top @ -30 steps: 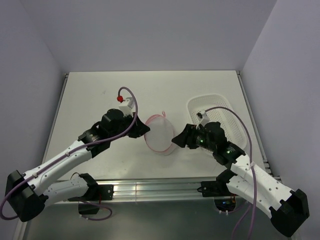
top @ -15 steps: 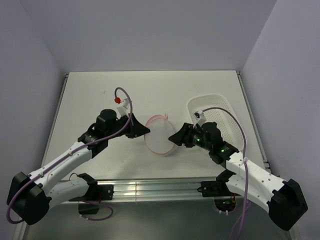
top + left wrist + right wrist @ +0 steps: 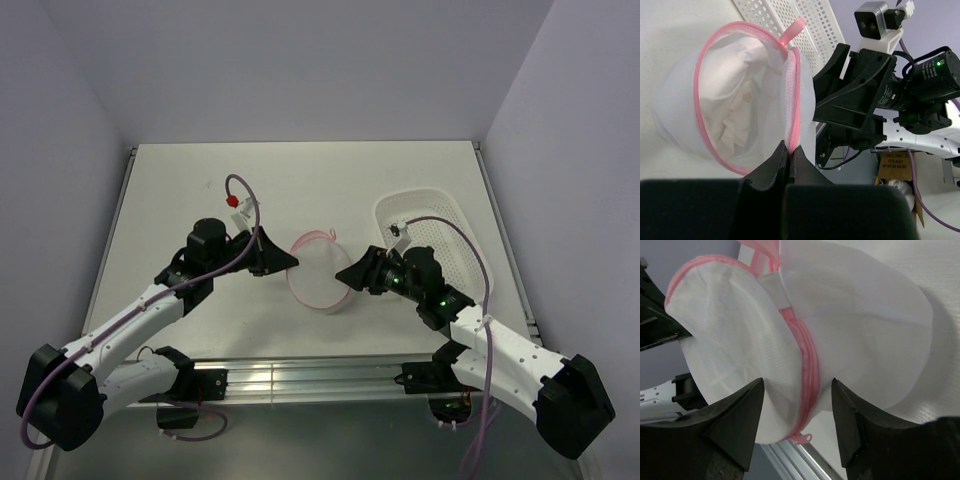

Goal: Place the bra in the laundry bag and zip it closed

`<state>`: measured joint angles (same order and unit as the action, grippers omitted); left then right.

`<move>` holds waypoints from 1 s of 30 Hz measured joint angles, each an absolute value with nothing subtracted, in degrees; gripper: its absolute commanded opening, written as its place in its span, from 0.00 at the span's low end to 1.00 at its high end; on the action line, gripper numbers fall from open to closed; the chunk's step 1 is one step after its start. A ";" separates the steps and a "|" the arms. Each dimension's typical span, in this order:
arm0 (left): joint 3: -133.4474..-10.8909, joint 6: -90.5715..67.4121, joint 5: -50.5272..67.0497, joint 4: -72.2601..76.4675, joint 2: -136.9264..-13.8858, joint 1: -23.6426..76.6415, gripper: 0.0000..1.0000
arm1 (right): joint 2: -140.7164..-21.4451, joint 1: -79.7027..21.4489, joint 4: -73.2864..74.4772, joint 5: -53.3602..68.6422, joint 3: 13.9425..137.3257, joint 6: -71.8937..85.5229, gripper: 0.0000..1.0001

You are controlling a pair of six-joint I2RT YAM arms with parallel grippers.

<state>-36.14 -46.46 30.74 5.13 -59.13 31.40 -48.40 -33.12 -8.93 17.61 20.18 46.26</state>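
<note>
Right gripper (image 3: 343,277) has edged closer to the laundry bag (image 3: 318,272), which stands between both grippers.
Left wrist view only: bag mouth unzipped, the bra (image 3: 737,102) crumpled inside; left gripper (image 3: 789,148) fingers together, clamped on the pink rim.
Right wrist view only: right fingers apart, astride the bag's pink seam; zipper pull (image 3: 802,438) hanging below.
Top view only: perforated basket (image 3: 465,245) beside the right arm.
</note>
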 measured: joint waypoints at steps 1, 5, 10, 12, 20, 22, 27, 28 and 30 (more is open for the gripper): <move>-35.94 -46.57 31.22 5.48 -59.29 31.27 0.00 | -48.62 -33.12 -9.63 17.69 20.18 46.46 0.59; -35.79 -46.89 32.82 6.46 -60.03 30.76 0.00 | -48.97 -33.12 -10.72 18.06 20.18 46.98 0.48; -35.77 -47.29 34.13 6.98 -60.75 29.95 0.00 | -48.97 -33.12 -11.20 18.76 20.18 47.11 0.34; -35.57 -47.31 34.52 7.18 -61.12 29.54 0.00 | -48.80 -33.12 -11.18 18.98 20.18 47.16 0.28; -35.14 -47.27 34.13 7.01 -62.65 28.32 0.00 | -45.41 -33.12 -10.24 19.64 20.18 47.31 0.00; -35.62 -47.22 33.47 6.11 -63.44 28.32 0.00 | -45.30 -33.12 -10.07 20.05 20.18 47.40 0.00; -41.12 -46.11 30.57 1.48 -67.07 28.38 0.16 | -46.19 -33.10 -10.46 20.62 20.32 49.04 0.00; -42.48 -45.69 29.85 0.49 -67.59 28.47 0.18 | -46.59 -33.10 -10.55 20.60 20.47 49.45 0.00; -46.17 -44.80 26.83 -2.57 -68.71 28.58 0.30 | -47.57 -33.10 -10.22 20.60 21.26 50.52 0.00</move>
<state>-46.17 -44.80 26.83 -2.57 -68.71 28.58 -47.57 -33.10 -10.22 20.60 21.26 50.52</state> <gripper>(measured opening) 0.202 0.031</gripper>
